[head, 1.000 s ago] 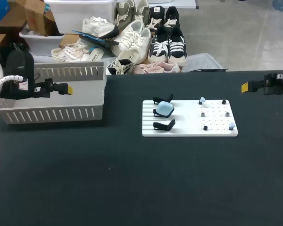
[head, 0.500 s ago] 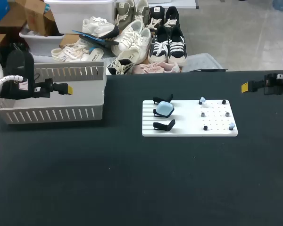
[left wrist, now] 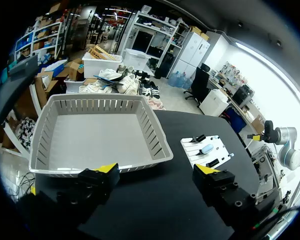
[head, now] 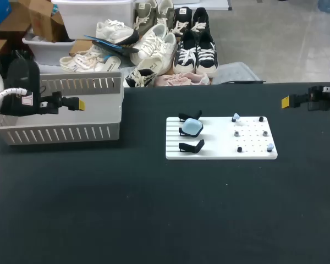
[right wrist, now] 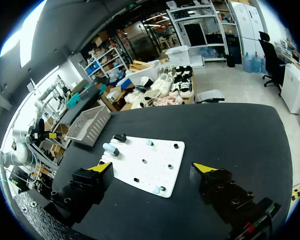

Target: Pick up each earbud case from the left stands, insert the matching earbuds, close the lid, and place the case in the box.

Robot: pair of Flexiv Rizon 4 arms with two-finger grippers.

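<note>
Step, as I judge it: the pick hasn't begun. 1 earbud case (head: 192,127) sits on the middle of 3 stands, at the left side of the white board (head: 220,153). Left gripper (left wrist: 156,169) is wide open and empty, at the box (head: 60,132), well apart from the case. Right gripper (right wrist: 151,167) is wide open and empty too, off past the board's right end. Next move: an arm must reach over to the case.

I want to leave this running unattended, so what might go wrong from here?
The earbud case sits tight between two empty black stands, so the left pincer, open at the basket, might bump one when reaching in. The earbuds are small and perch on pegs on the white board; the open right pincer may knock one off or lose its grip.
</note>
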